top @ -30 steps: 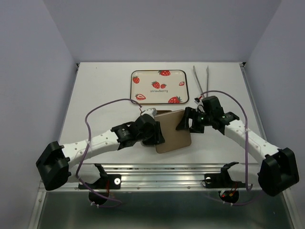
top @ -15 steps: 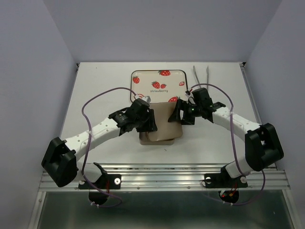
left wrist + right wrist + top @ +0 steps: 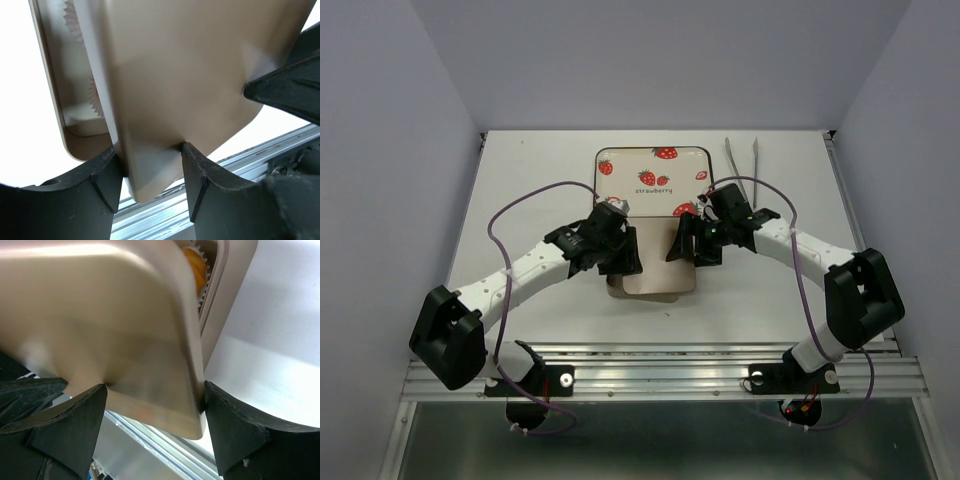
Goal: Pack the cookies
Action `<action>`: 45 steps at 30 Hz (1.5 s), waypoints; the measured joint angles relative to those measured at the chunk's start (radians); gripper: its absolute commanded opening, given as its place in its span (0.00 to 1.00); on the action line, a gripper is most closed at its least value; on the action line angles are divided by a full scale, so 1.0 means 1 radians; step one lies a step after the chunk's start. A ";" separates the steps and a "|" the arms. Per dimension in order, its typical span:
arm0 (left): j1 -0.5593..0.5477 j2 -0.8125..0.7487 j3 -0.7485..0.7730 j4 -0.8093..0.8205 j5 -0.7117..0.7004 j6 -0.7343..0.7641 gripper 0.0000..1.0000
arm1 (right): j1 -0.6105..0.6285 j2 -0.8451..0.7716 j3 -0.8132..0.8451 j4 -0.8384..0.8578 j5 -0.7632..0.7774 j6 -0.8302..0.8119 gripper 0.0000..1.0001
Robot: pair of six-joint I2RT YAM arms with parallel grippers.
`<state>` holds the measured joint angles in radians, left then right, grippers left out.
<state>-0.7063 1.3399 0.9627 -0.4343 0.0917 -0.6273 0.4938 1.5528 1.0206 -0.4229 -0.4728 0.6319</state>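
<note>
A square beige metal lid hangs tilted just above the open tin, covering most of it. My left gripper is shut on the lid's left edge, and the lid fills the gap between its fingers in the left wrist view. My right gripper is shut on the lid's right edge. One orange-yellow cookie shows in a white paper cup under the lid, inside the tin's wall. Another paper cup shows in the tin. The other cookies are hidden.
A strawberry-print tray lies just beyond the tin. Metal tongs lie at the far right. An aluminium rail runs along the table's near edge.
Both grippers have carried the lid away from the near edge and over the tin. It has dropped lower and lies flatter, covering more of the tin than before.
</note>
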 measured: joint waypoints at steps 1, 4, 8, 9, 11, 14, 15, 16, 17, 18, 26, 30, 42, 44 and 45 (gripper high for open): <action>0.003 0.000 0.000 -0.002 0.000 0.003 0.56 | 0.007 0.005 0.010 -0.014 0.004 -0.001 0.82; 0.018 0.004 0.002 -0.006 0.005 0.012 0.56 | 0.018 0.015 0.020 -0.036 0.006 0.000 0.81; 0.043 0.021 0.011 -0.007 0.010 0.018 0.56 | 0.026 0.049 0.039 -0.064 -0.002 0.001 0.81; 0.050 0.027 0.018 -0.011 0.008 0.020 0.57 | 0.027 0.060 0.046 -0.072 -0.005 0.002 0.81; 0.061 0.037 0.031 -0.012 -0.003 0.024 0.57 | 0.032 0.075 0.060 -0.095 -0.014 0.006 0.81; 0.078 0.053 0.051 -0.016 -0.042 0.031 0.58 | 0.044 0.076 0.076 -0.127 -0.032 0.013 0.81; 0.083 0.057 0.055 -0.016 -0.050 0.034 0.58 | 0.047 0.076 0.081 -0.131 -0.038 0.016 0.81; 0.090 0.062 0.058 -0.018 -0.063 0.038 0.58 | 0.050 0.076 0.084 -0.135 -0.043 0.017 0.81; 0.093 0.066 0.061 -0.018 -0.066 0.038 0.58 | 0.055 0.077 0.089 -0.137 -0.052 0.019 0.81; 0.099 0.072 0.061 -0.015 -0.079 0.040 0.58 | 0.057 0.077 0.090 -0.138 -0.057 0.019 0.81; 0.105 0.100 0.061 -0.021 -0.114 0.045 0.62 | 0.065 0.101 0.093 -0.146 -0.103 0.019 0.81; 0.105 0.101 0.059 -0.033 -0.138 0.042 0.72 | 0.065 0.109 0.094 -0.146 -0.119 0.019 0.82; 0.106 0.094 0.043 -0.063 -0.203 0.027 0.89 | 0.071 0.109 0.101 -0.155 -0.104 0.014 0.85; 0.109 0.089 0.035 -0.051 -0.201 0.027 0.90 | 0.071 0.109 0.101 -0.160 -0.083 0.010 0.85; 0.113 0.085 0.027 -0.041 -0.199 0.027 0.90 | 0.071 0.109 0.101 -0.162 -0.073 0.007 0.85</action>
<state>-0.5934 1.4250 0.9901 -0.4755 -0.1070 -0.5999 0.5644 1.6619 1.1213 -0.5846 -0.5461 0.6392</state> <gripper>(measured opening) 0.895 0.848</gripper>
